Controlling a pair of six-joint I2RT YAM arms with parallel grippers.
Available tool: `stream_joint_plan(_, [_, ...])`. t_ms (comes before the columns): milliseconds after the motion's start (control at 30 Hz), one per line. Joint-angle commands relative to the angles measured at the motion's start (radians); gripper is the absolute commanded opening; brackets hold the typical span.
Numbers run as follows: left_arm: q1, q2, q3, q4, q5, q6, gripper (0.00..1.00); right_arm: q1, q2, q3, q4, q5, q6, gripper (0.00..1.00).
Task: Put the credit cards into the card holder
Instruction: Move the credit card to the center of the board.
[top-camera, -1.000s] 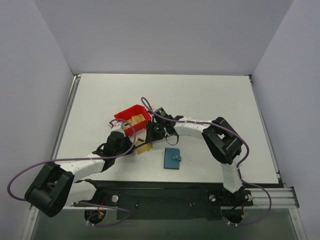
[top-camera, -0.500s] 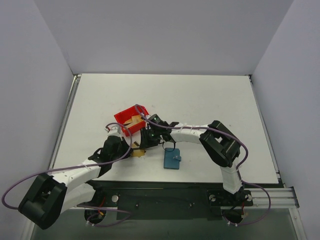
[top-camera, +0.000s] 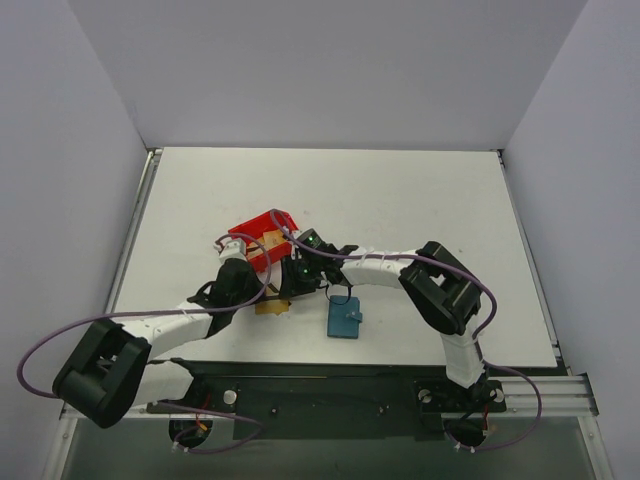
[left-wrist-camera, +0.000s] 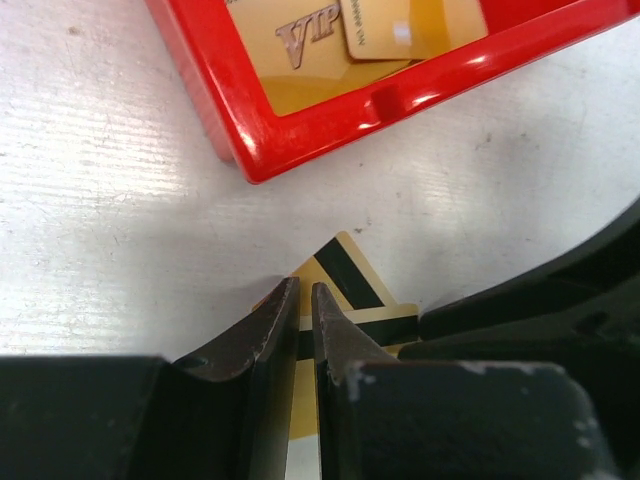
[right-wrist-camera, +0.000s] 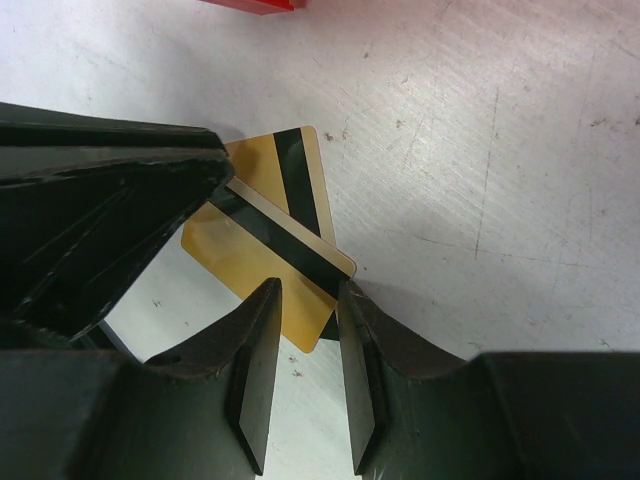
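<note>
Two credit cards (right-wrist-camera: 265, 250) lie flat and overlapped on the tabletop (top-camera: 420, 210), dark stripes up, crossed at an angle, just in front of the red bin (left-wrist-camera: 300, 130). Left claw (left-wrist-camera: 297, 300) is right over them, fingers nearly together with only a thin slit between, and a card stripe shows through it. Can't tell if it's pinching a card or just pressing down on it. Right claw (right-wrist-camera: 300, 300) comes in from the other side, fingers a narrow gap apart, with the upper card's corner sitting in that gap; can't tell whether it's gripped. The two claws are nearly touching each other over the cards. More gold cards (left-wrist-camera: 330, 40) are inside the bin, one marked VIP. Card holder (top-camera: 345, 318), teal, is closed and flat on the tabletop, near the cards on their right, not touching.
</note>
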Motion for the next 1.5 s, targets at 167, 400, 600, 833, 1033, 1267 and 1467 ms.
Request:
stream_joint_plan(167, [0.004, 0.11, 0.037, 0.106, -0.035, 0.004, 0.2, 0.011, 0.008, -0.052, -0.133, 0.047, -0.03, 0.26])
stream_joint_plan(400, [0.004, 0.142, 0.025, 0.129, -0.003, 0.006, 0.2, 0.011, 0.008, -0.051, -0.133, 0.045, -0.029, 0.26])
stream_joint_plan(600, [0.0, 0.122, -0.006, 0.123, 0.035, -0.007, 0.17, 0.011, 0.005, -0.06, -0.132, 0.036, -0.029, 0.26])
stream_joint_plan(833, [-0.041, 0.058, -0.081, 0.108, 0.083, -0.065, 0.14, 0.013, 0.001, -0.084, -0.103, 0.004, -0.012, 0.26])
stream_joint_plan(1033, [-0.102, -0.059, -0.135, 0.034, 0.041, -0.122, 0.14, 0.019, -0.018, -0.13, -0.078, -0.014, 0.011, 0.26])
stream_joint_plan(1267, [-0.145, -0.18, -0.158, -0.084, 0.0, -0.172, 0.14, 0.054, -0.039, -0.19, -0.041, -0.041, 0.042, 0.26])
stream_joint_plan(1467, [-0.176, -0.248, -0.162, -0.153, -0.009, -0.211, 0.14, 0.097, -0.048, -0.226, -0.018, -0.05, 0.068, 0.26])
